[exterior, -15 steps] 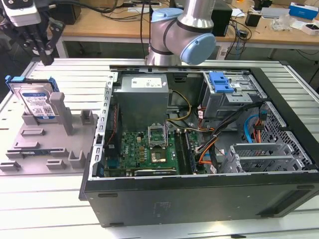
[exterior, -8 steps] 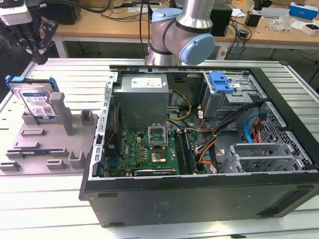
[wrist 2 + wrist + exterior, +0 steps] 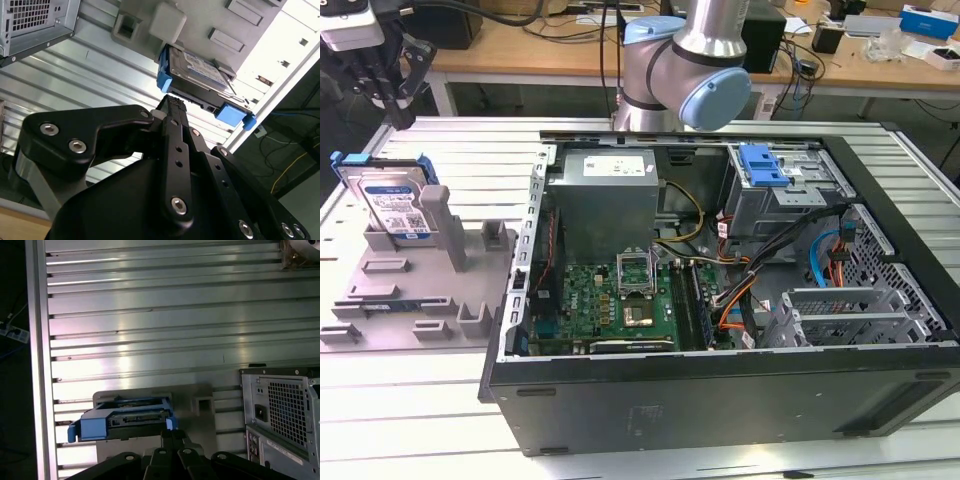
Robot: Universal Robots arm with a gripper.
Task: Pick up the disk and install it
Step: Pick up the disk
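Your tool (image 3: 172, 434) hangs over the silver-grey hard drive (image 3: 392, 200) in its blue plastic carrier frame, apart from it, with the fingers drawn together on nothing. The drive stands on edge in a grey plastic fixture (image 3: 420, 290) by the ribbed aluminium bench's (image 3: 460, 150) edge. It is well apart from the open black computer case (image 3: 720, 400), with bare bench around it. In the first wrist view, the tool's fingertips reach only the drive's near right corner.

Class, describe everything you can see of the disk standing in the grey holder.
The disk is a flat, silver-grey metal rectangle with a white-and-blue label on its face and a blue plastic frame round its edges. It stands on edge, slotted into a grey holder at the exterior view's left, outside the open computer case. Only the holder touches it. The gripper hangs just above, apart from it.
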